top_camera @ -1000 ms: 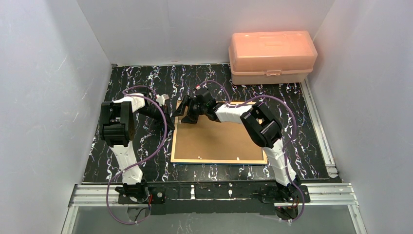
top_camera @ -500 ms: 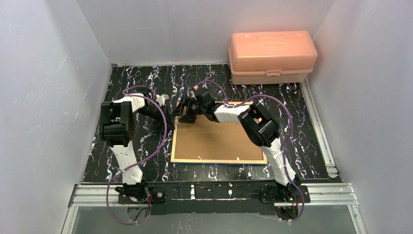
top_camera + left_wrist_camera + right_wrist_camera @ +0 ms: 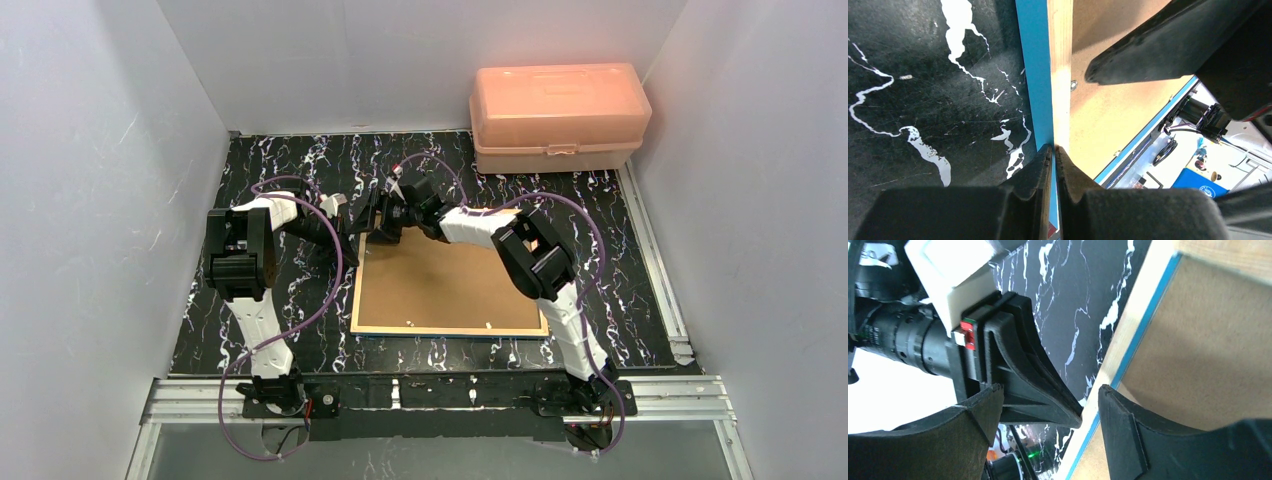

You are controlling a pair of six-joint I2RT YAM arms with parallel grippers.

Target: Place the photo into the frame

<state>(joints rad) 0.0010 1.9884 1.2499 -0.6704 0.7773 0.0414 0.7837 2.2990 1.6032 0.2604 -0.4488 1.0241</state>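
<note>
A black desk [image 3: 300, 165] veined with white marbling fills the floor of a booth closed in by plain white walls [image 3: 330, 60] at the back and on both sides. An aluminium rail [image 3: 180, 398] runs along the near edge and carries both arm bases. A second rail [image 3: 655, 255] lines the right side of the desk. A pink plastic lidded box [image 3: 555, 115] stands in the far right corner, well apart from everything else.

The rectangular picture frame with a blue front border and light wood edge [image 3: 356, 300] lies flat and face down in the middle of the desk. Its plain brown backing board [image 3: 450, 285] faces up.

Both arms reach to the frame's far left corner. The left hand [image 3: 1054, 150] has its fingers pressed together into a wedge, and their tips rest against the frame's left edge where blue meets wood. They do not pinch any of that edge.

The right hand [image 3: 1048, 400] stands wide open and holds nothing. It straddles the same edge, with one finger [image 3: 1168, 440] over the backing board and the other [image 3: 948, 440] on the desk side. The left hand's closed fingers lie between them. Purple cables [image 3: 335, 290] loop along both arms.
</note>
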